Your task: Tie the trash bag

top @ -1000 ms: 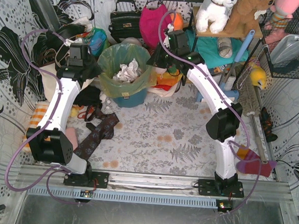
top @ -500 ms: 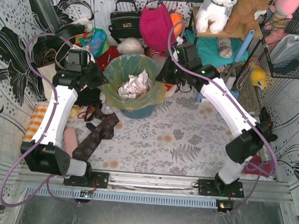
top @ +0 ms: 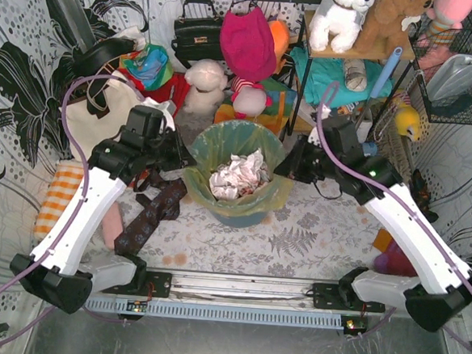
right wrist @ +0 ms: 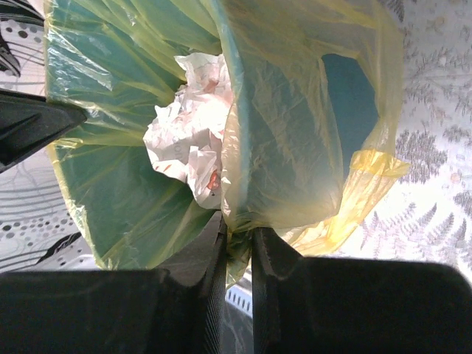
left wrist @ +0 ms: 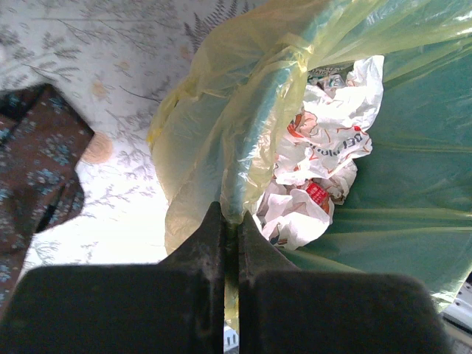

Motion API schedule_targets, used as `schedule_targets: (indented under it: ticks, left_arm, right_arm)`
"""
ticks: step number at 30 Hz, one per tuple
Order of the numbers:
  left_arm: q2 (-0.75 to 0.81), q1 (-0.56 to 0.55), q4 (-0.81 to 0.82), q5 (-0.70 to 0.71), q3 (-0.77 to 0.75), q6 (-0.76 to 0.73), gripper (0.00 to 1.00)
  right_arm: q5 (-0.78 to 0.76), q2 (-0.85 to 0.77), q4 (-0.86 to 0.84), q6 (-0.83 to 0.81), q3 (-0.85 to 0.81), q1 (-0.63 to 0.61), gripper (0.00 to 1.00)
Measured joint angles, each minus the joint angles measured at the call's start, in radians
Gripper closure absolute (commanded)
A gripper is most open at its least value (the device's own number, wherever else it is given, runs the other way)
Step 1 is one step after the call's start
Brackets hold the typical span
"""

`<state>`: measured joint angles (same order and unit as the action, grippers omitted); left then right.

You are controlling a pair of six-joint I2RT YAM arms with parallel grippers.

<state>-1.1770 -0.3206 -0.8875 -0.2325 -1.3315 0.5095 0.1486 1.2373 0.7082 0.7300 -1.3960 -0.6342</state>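
The trash bag (top: 271,197) is a yellow-green liner in a round teal bin (top: 241,218) at the middle of the floor, with crumpled white paper (top: 238,175) inside. My left gripper (top: 187,155) is shut on the bag and bin rim at the left side; the wrist view shows the rim (left wrist: 254,140) pinched between the jaws (left wrist: 231,221). My right gripper (top: 286,166) is shut on the bag and rim at the right side, seen in its wrist view (right wrist: 237,228) with bag plastic (right wrist: 295,133) bunched between the jaws.
A brown patterned cloth (top: 148,211) and an orange-striped cloth (top: 56,197) lie at the left. A cream tote (top: 94,122), a black handbag (top: 196,30), plush toys (top: 249,48) and a shelf (top: 366,52) stand at the back. A metal rail (top: 236,286) runs along the front.
Both grippers have pulled the bin with the bag from the back towards the front middle of the floor. The plush toys behind it have come into view.
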Motion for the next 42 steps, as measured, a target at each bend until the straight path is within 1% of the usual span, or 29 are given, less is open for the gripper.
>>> schedule_targets:
  ticks: [5,9,16,22,27,34,35,37,38,42]
  left_arm:
    - [0.075,-0.072,-0.011,-0.01,0.021,0.062,1.0]
    - [0.131,-0.129,-0.006,-0.014,0.053,0.123,1.0]
    - [0.177,-0.232,-0.002,-0.008,0.151,0.227,1.0]
    - [0.197,-0.315,-0.009,0.032,0.155,0.274,1.0]
    - [0.193,-0.346,-0.011,0.042,0.155,0.299,1.0]
    - [0.153,-0.359,-0.017,0.052,0.124,0.302,1.0]
    - [0.148,-0.359,-0.019,0.053,0.12,0.302,0.98]
    - [0.143,-0.359,-0.021,0.056,0.116,0.302,0.89]
    - [0.141,-0.359,-0.022,0.058,0.115,0.303,0.86]
    - [0.136,-0.36,-0.036,0.077,0.099,0.303,0.67]
  right_arm:
    - [0.019,-0.135,0.056,0.036,0.043,-0.006,1.0]
    - [0.042,-0.202,0.09,0.056,0.055,-0.007,1.0]
    - [0.062,-0.268,0.175,0.084,0.104,-0.007,1.0]
    - [0.069,-0.318,0.239,0.097,0.112,-0.007,1.0]
    - [0.069,-0.343,0.264,0.105,0.12,-0.007,1.0]
    - [0.049,-0.346,0.272,0.114,0.129,-0.007,1.0]
    - [0.044,-0.345,0.271,0.116,0.129,-0.007,1.0]
    - [0.03,-0.34,0.27,0.116,0.129,-0.007,0.96]
    - [0.024,-0.338,0.267,0.116,0.129,-0.007,0.93]
    - [-0.003,-0.32,0.257,0.113,0.138,-0.007,0.81]
